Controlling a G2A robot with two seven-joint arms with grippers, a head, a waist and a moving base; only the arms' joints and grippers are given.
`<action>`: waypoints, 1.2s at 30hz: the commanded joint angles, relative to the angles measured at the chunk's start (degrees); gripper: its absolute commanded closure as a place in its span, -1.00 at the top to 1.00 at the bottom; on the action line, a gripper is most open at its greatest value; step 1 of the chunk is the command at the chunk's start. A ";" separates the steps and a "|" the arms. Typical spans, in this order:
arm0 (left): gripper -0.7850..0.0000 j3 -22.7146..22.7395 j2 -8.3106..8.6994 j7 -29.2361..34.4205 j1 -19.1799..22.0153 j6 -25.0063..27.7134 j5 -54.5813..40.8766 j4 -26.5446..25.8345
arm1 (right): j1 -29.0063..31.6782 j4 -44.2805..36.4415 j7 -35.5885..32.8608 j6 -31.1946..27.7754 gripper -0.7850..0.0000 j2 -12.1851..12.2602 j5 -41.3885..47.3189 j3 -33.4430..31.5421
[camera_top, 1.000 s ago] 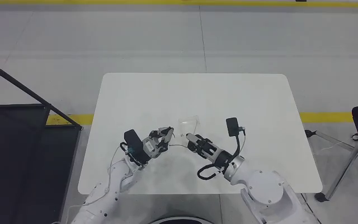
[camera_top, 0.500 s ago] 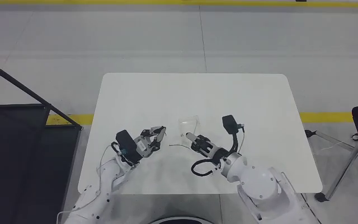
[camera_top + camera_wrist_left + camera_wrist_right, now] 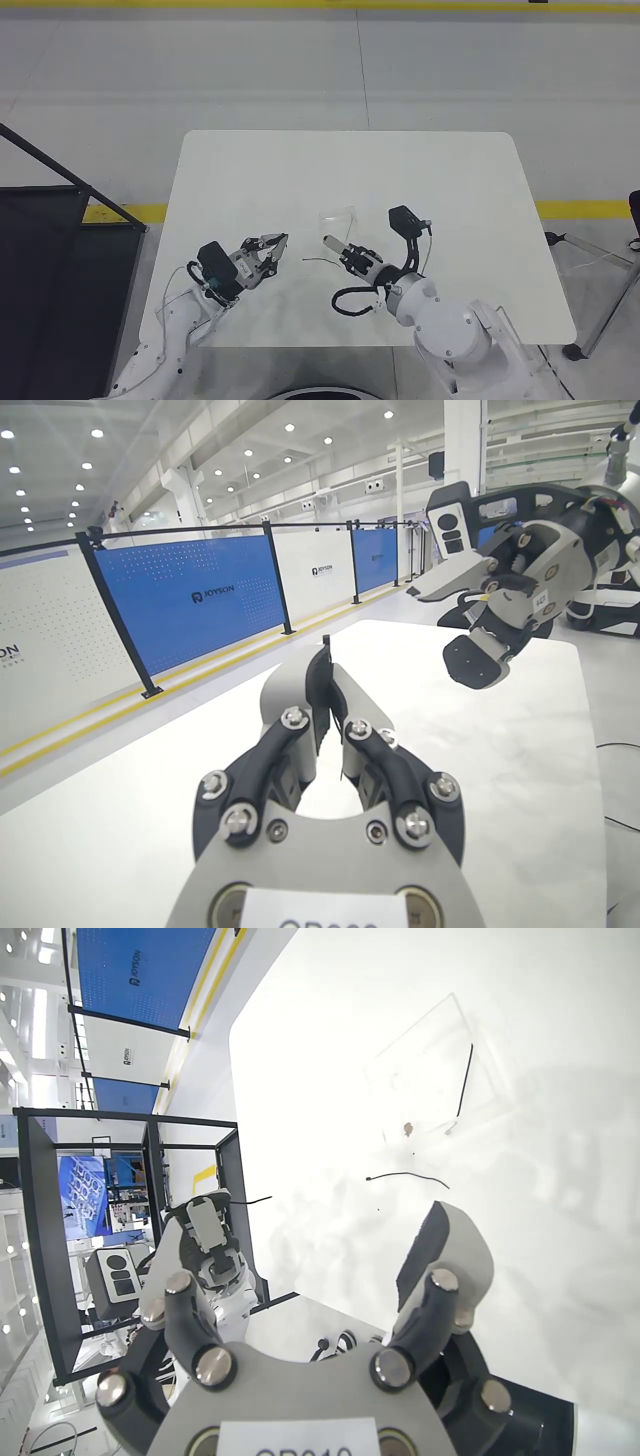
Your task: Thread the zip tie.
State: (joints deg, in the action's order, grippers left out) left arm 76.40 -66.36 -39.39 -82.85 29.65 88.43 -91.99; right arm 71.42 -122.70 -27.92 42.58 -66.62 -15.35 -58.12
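Observation:
My left gripper [image 3: 277, 241] [image 3: 327, 652] hovers over the table's front left, shut on a thin black zip tie [image 3: 327, 640]. A short length of that tie sticks out past its pads, also visible in the right wrist view [image 3: 252, 1201]. My right gripper [image 3: 331, 243] [image 3: 300, 1248] stands open just right of it, its fingers [image 3: 440, 584] spread and empty. A second black zip tie [image 3: 318, 262] [image 3: 406, 1175] lies flat on the table between the two grippers, close under the right one.
A clear plastic bag [image 3: 338, 217] [image 3: 425, 1078] with another zip tie [image 3: 465, 1078] inside lies just beyond the grippers. The white table [image 3: 450, 180] is bare elsewhere. A black frame [image 3: 50, 270] stands off the table's left side.
The grippers were close together a second ago. The left arm has drawn back to the left, the right gripper has shifted slightly left, and a zip tie still lies loose between them.

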 commanded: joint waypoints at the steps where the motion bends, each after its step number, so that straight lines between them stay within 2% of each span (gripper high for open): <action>1: -1.00 0.00 0.00 0.00 0.00 0.00 0.00 0.00 | 0.00 0.00 0.00 0.00 1.00 0.00 0.00 0.00; 5: -1.00 0.27 -0.22 2.26 -0.56 -2.74 -2.95 -0.63 | 1.01 0.94 5.70 -3.06 1.00 -0.19 -1.18 -1.49; 8: -1.00 1.82 -0.13 3.15 -1.14 -2.86 -5.91 -1.00 | 1.06 1.03 3.59 -8.22 1.00 0.31 -5.66 -1.12; 13: -1.00 5.05 0.40 4.02 -1.83 2.95 -11.51 -1.30 | -1.43 1.14 -8.83 -19.74 1.00 1.76 -16.03 -0.32; 17: -1.00 6.50 0.72 5.41 -2.07 6.77 -14.29 -1.35 | -5.29 1.87 -19.89 -28.23 1.00 2.40 -20.55 0.53; 19: -1.00 7.07 0.86 6.27 -2.03 8.48 -15.68 -1.01 | -7.10 2.32 -23.57 -29.14 1.00 2.44 -22.34 1.08; 29: -1.00 7.28 0.91 6.74 -2.00 8.84 -16.04 -0.98 | -7.10 2.32 -23.57 -29.14 1.00 2.44 -22.34 1.08; 33: -1.00 7.10 0.85 7.62 -2.01 8.17 -16.50 -1.35 | -7.80 5.07 -19.63 -38.95 1.00 2.33 -23.98 2.69; 36: -1.00 6.93 0.81 9.13 -2.01 7.77 -17.78 -1.65 | -10.74 7.55 -19.43 -44.20 1.00 1.94 -29.38 5.89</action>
State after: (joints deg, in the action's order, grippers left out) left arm 83.33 -65.54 -30.74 -84.85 37.53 71.31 -93.64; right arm 62.00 -116.02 -46.99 0.71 -64.50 -42.28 -53.76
